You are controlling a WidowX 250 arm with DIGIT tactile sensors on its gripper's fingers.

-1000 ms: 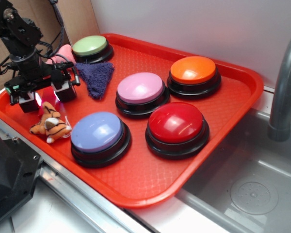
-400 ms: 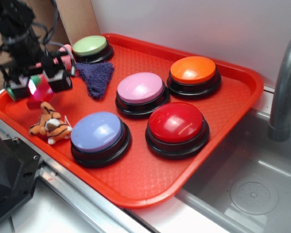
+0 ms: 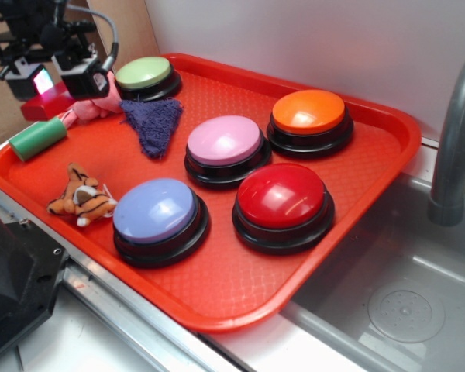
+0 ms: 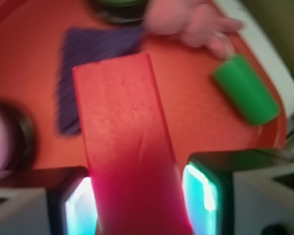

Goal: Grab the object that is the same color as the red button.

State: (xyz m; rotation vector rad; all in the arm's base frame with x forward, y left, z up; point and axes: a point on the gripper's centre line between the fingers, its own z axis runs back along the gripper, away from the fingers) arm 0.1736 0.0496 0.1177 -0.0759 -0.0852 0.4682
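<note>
The red block (image 4: 130, 147) is being held clenched in the tool (image 4: 137, 196) above the tray (image 3: 217, 287), and could be dropped if the pinch slackens.

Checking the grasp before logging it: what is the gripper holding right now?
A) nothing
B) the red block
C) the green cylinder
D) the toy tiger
B: the wrist view shows the red block clamped in the gripper; the green cylinder lies on the tray.
</note>
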